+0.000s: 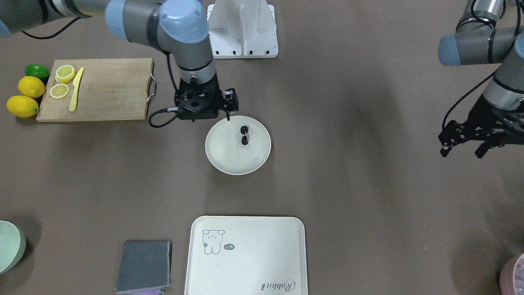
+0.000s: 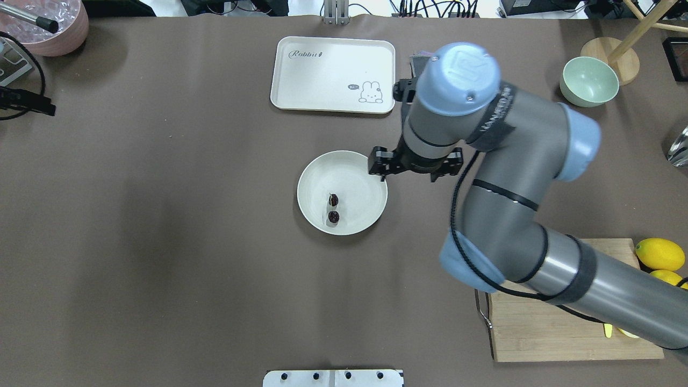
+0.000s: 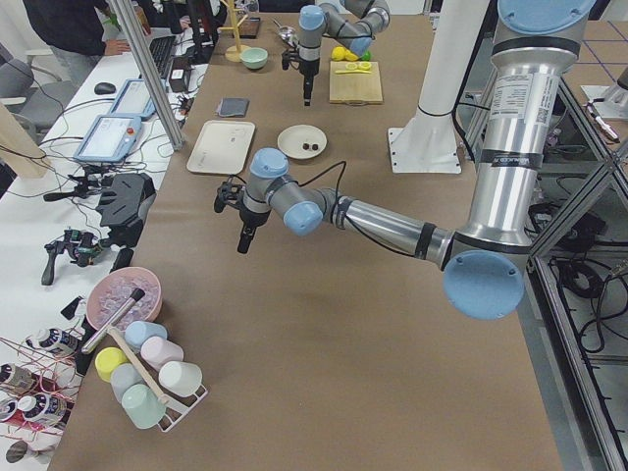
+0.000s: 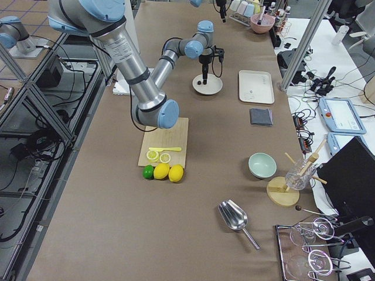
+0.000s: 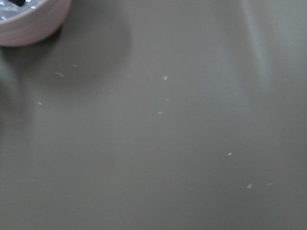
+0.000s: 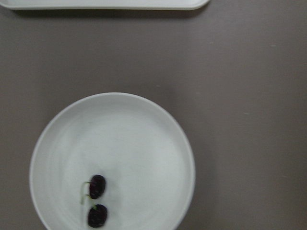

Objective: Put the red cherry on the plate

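Note:
The red cherry (image 1: pixel 244 135), a joined dark pair with a thin stem, lies inside the round cream plate (image 1: pixel 221 164) at mid-table, touching no gripper. It shows the same way in the overhead view, cherry (image 2: pixel 334 208) on plate (image 2: pixel 317 177), and in the right wrist view, cherry (image 6: pixel 96 201) on plate (image 6: pixel 120 134). My right gripper (image 1: pixel 228 118) hangs over the plate's rim on the robot's side. It is open and empty. My left gripper (image 1: pixel 460 154) hovers far off to the side, open and empty.
A wooden board (image 1: pixel 110 90) carries lemon slices and a yellow knife (image 1: pixel 76 90), with two lemons (image 1: pixel 24 98) and a lime (image 1: pixel 37 71) beside it. A cream bear tray (image 1: pixel 254 254), a grey cloth (image 1: pixel 143 266), a mint bowl (image 1: pixel 8 246) and a pink bowl (image 2: pixel 48 27) stand around.

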Robot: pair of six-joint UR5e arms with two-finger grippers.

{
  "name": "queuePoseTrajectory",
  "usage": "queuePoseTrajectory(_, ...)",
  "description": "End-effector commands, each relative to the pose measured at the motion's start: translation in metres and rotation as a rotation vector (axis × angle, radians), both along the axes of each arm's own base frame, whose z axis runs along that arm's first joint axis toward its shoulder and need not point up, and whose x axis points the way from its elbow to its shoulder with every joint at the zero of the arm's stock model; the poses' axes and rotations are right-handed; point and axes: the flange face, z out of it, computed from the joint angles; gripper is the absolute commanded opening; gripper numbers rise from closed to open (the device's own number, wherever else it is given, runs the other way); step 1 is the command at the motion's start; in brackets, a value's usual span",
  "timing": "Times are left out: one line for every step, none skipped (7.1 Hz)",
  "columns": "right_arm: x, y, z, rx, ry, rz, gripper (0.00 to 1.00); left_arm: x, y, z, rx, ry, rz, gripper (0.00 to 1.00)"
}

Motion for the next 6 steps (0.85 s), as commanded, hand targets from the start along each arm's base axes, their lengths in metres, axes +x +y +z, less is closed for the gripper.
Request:
queuePoseTrajectory(0.118,-0.033,0.053,0.002,0.061,-0.045,1.00,-0.078,0.007,0.035,-0.003,-0.041,0.052,0.98)
queuePoseTrajectory(0.169,-0.039,0.092,0.028,0.079,-0.086,1.00,-0.096,0.023,0.059,-0.056,-0.014,0.043,0.98)
queuePoseTrajectory(0.220,-0.047,0.131,0.042,0.093,-0.127,1.00,-0.106,0.034,0.072,-0.085,-0.010,0.030,0.98)
queuePoseTrajectory(0.271,-0.050,0.171,0.052,0.118,-0.147,1.00,-0.120,0.049,0.087,-0.113,0.003,0.012,0.98)
queuePoseTrajectory(0.323,-0.050,0.202,0.060,0.140,-0.146,1.00,-0.130,0.060,0.096,-0.133,0.027,0.005,0.98)
queuePoseTrajectory(0.363,-0.040,0.237,0.046,0.125,-0.157,1.00,-0.133,0.065,0.103,-0.146,0.029,0.001,0.98)
